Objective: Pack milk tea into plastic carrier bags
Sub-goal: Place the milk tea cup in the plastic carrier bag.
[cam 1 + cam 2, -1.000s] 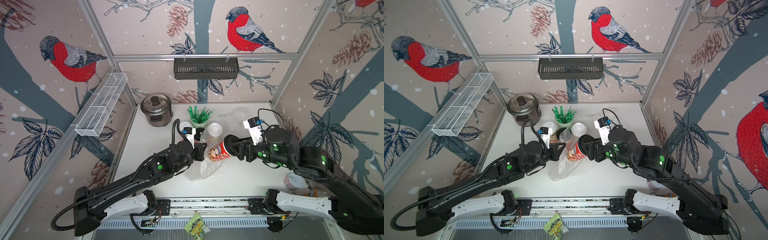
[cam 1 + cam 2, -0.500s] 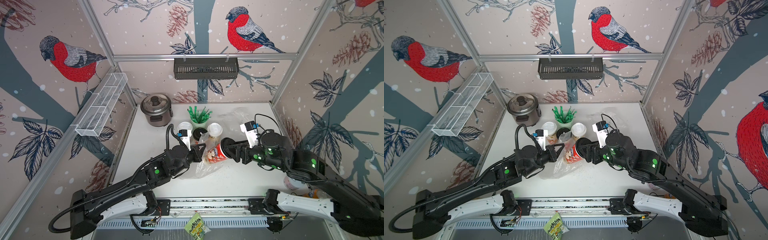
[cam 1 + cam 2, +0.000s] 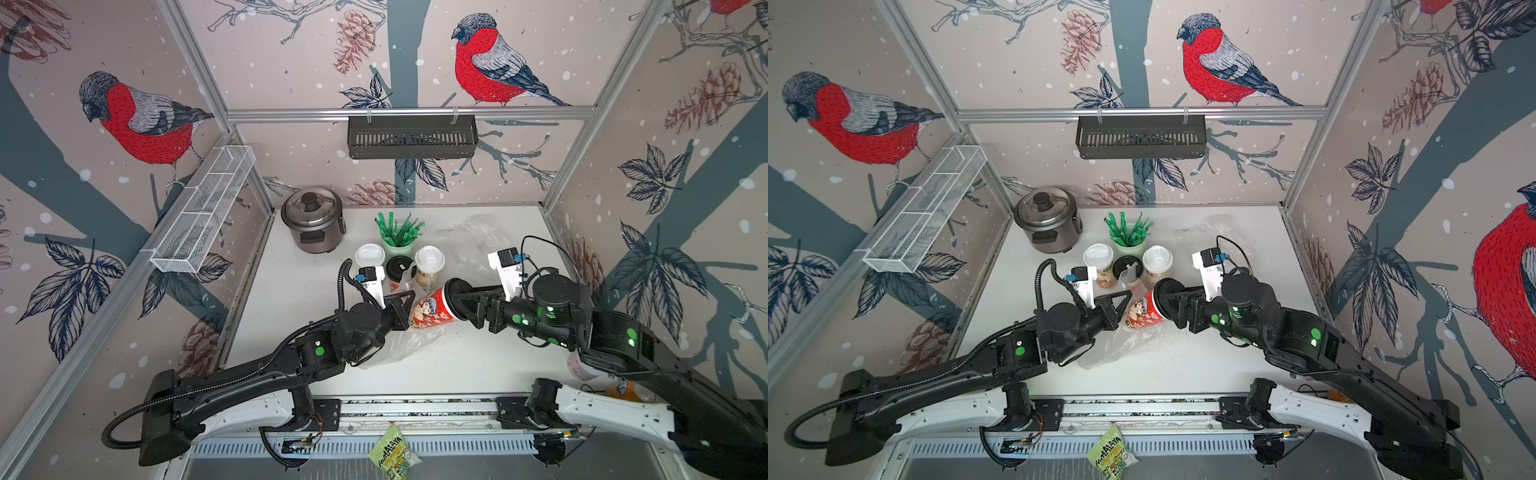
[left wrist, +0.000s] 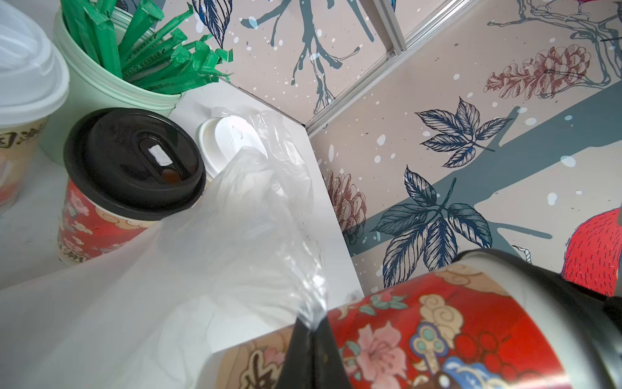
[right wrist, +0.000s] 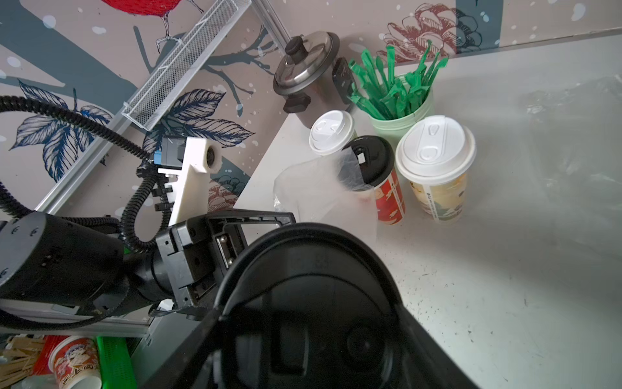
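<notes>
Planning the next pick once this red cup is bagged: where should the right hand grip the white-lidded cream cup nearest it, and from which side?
Probably the paper wall just under the lid of the white-lidded cream cup, coming in level from the robot's right. It stands upright; the black-lidded cup crowds its left, the straw cup stands behind-left, and no cup blocks its right.

Lighting was bright and even, with only faint, soft shadows on the white table (image 3: 498, 374). Both top views were sharp but bowed the frame rails (image 3: 407, 112) near the edges. In the left wrist view the near plastic bag (image 4: 168, 286) was milky and blurred. In the right wrist view the close black-lidded cup (image 5: 319, 303) was dark and unfocused.
</notes>
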Available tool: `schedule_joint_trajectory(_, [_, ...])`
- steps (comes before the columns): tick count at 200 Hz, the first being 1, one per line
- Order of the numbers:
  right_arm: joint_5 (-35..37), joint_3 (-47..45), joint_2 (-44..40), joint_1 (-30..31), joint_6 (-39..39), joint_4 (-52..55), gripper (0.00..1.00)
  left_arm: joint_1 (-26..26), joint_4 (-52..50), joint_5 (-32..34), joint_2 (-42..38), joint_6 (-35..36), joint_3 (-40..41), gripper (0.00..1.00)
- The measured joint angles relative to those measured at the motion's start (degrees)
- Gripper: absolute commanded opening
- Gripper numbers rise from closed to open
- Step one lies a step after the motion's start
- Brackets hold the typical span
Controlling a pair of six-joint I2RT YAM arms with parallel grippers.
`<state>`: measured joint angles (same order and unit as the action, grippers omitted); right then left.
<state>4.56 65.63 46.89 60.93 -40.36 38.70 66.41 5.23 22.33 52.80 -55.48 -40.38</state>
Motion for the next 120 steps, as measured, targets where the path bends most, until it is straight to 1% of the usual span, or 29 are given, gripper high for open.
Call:
schedule_joint_trajectory(29, [-0.7,-2.2,-0.2,0.0,-0.6,-0.2,0.43,0.3,1.5,0.9,-0.8,0.0,0.6,0.0])
schedule_joint_trajectory(59, [-0.1,-2.6,-0.5,0.0,-1.5,-0.2,0.43,0.5,2.2,1.0,-1.2,0.2,0.7,0.0])
schedule_joint_trajectory(120, [0.1,-4.3,-1.4,-0.2,-1.5,-1.1,0.42,0.5,2.3,-0.4,-1.1,1.0,0.7,0.0])
